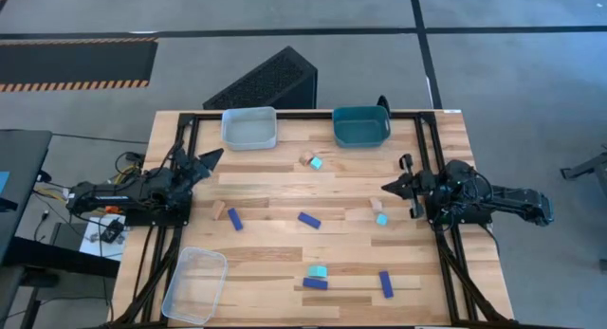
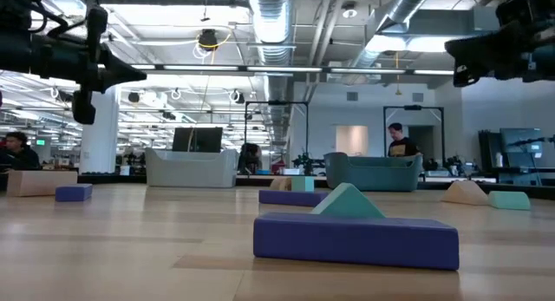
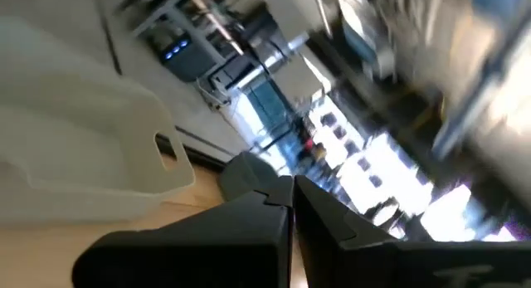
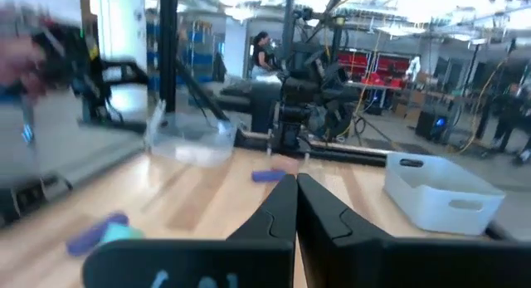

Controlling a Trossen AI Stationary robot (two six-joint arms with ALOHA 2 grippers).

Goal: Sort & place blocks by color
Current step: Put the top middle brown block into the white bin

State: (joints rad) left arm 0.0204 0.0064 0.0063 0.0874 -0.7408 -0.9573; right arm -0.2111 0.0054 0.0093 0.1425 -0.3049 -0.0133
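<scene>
Several small blocks lie flat and scattered on the wooden table: dark blue bars (image 1: 234,219) (image 1: 308,220) (image 1: 386,284), a blue bar (image 1: 315,283) with a teal triangular block beside it, a teal cube (image 1: 381,219) next to a tan cube (image 1: 376,206), a tan and teal pair (image 1: 310,160), and a tan block (image 1: 219,210). My left gripper (image 1: 212,158) hovers shut at the table's left side, near the pale grey bin (image 1: 249,128). My right gripper (image 1: 389,188) hovers shut at the right side, above the tan and teal cubes. Neither touches anything.
The pale grey bin and a teal bin (image 1: 360,126) stand at the far edge, and a clear bin (image 1: 195,283) sits at the near left corner. A black frame (image 1: 429,168) runs along the table's sides. A dark ribbed wedge (image 1: 270,81) lies on the floor beyond.
</scene>
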